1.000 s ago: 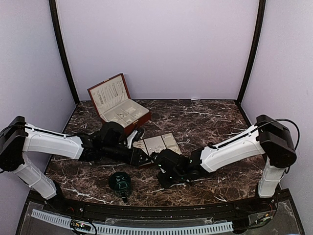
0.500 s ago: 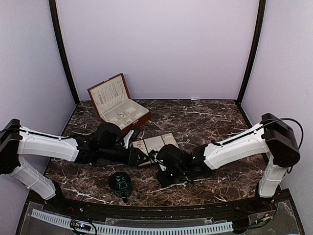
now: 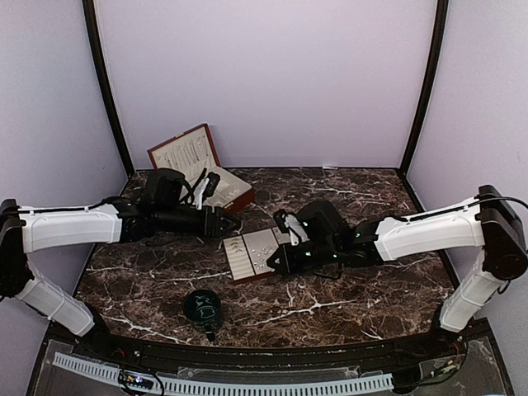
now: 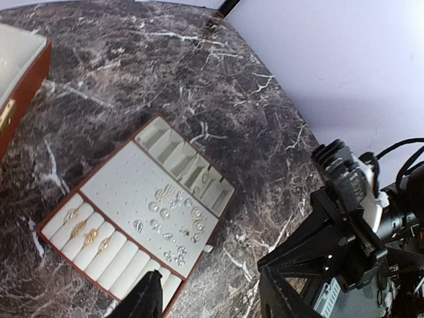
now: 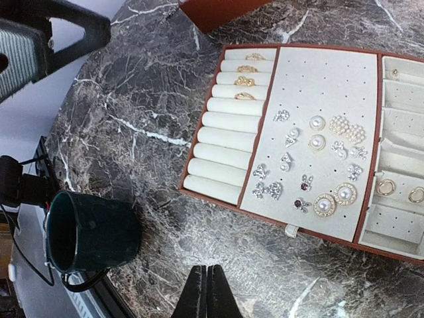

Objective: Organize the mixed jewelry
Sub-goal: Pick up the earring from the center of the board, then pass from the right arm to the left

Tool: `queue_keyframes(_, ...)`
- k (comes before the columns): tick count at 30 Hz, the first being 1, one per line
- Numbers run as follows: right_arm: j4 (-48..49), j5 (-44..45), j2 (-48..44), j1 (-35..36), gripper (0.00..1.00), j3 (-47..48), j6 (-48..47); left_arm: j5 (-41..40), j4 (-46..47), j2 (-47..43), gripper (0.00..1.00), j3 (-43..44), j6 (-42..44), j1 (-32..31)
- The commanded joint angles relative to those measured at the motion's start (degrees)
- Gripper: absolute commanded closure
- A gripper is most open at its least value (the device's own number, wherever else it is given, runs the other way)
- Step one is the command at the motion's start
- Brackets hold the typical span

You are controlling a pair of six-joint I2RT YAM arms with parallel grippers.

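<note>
The mixed jewelry (image 5: pixel 317 141) is a scatter of tiny silvery and pearl studs pinned on the cream middle panel of a flat brown tray (image 5: pixel 324 79). The left wrist view also shows the jewelry (image 4: pixel 164 213) on the tray (image 4: pixel 126 179). Gold rings (image 5: pixel 244 81) sit in the roll slots, and small hoops (image 5: pixel 386 187) lie in a side compartment. My right gripper (image 5: pixel 207 291) is shut and empty, hovering over bare marble just in front of the tray. My left gripper (image 4: pixel 209 305) is open and empty, above the tray's near corner.
A dark green cup (image 5: pixel 89 232) stands on the marble left of the right gripper, and from above the cup (image 3: pixel 202 307) is near the front edge. An open brown jewelry box (image 3: pixel 194 169) sits at the back left, behind the left arm (image 3: pixel 124 223). The tray (image 3: pixel 247 247) lies mid-table between both arms.
Both arms have pulled up and back from the front of the tray, which now lies uncovered. The left jaws have spread wider. The right jaws have closed fully.
</note>
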Motion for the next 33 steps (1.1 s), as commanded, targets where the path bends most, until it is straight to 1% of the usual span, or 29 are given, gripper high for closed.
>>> queue_keyframes(1,7.04,-0.46,-4.31,-2.04,1.0,-2.22,5.14,8.86,-3.75,-1.86,0.48,7.67,10.24,3.7)
queue_keyframes(3,9.85,-2.03,-4.16,-2.83,1.0,-2.08,4.55,11.08,-4.9,-2.33,0.47,9.5,11.83,7.1)
queue_keyframes(7,10.57,-2.99,-2.84,-3.79,1.0,1.52,1.85,17.77,-4.5,-0.85,0.45,10.01,13.09,13.55)
queue_keyframes(10,10.61,-3.73,-2.55,-5.29,1.0,3.56,3.08,20.23,-4.37,0.24,0.44,10.03,17.21,14.35)
queue_keyframes(12,10.17,-3.81,-3.23,-6.44,1.0,5.45,3.43,21.47,-2.24,0.05,0.44,9.14,20.09,14.4)
queue_keyframes(14,7.03,-3.24,-3.57,-7.39,1.0,8.63,3.77,22.64,2.93,-1.16,0.44,7.22,22.12,14.4)
queue_keyframes(17,5.1,-4.44,-4.33,-8.65,1.0,11.5,6.02,22.74,16.3,-4.02,0.43,2.58,21.2,14.16)
queue_keyframes(19,6.35,-6.52,-4.94,-9.14,1.0,11.72,8.56,20.56,24.5,-5.32,0.43,-0.57,20.8,12.69)
queue_keyframes(20,6.79,-7.11,-5.13,-9.24,1.0,11.82,9.89,18.79,26.71,-5.65,0.43,-1.58,21.64,11.31)
queue_keyframes(22,8.62,-8.88,-5.72,-9.25,1.0,11.84,12.14,14.2,27.85,-5.65,0.43,-2.26,24.74,7.62)
queue_keyframes(24,11.28,-11.05,-6.15,-9.26,1.0,11.25,14.12,9.98,29.63,-5.23,0.43,-3.39,27.69,2.37)
queue_keyframes(26,14.93,-12.75,-6.83,-9.26,1.0,9.91,16.07,6.73,33.78,-4.45,0.43,-5.19,28.08,-0.39)
queue_keyframes(28,16.52,-13.59,-7.3,-9.21,1.0,9.19,17.34,5.48,38.36,-2.81,0.43,-6.57,26.39,-1.46)
queue_keyframes(33,18.74,-14.8,-8.28,-9.24,1.0,7.6,19.74,3.35,42.41,1.48,0.45,-7.04,25.42,-3.27)
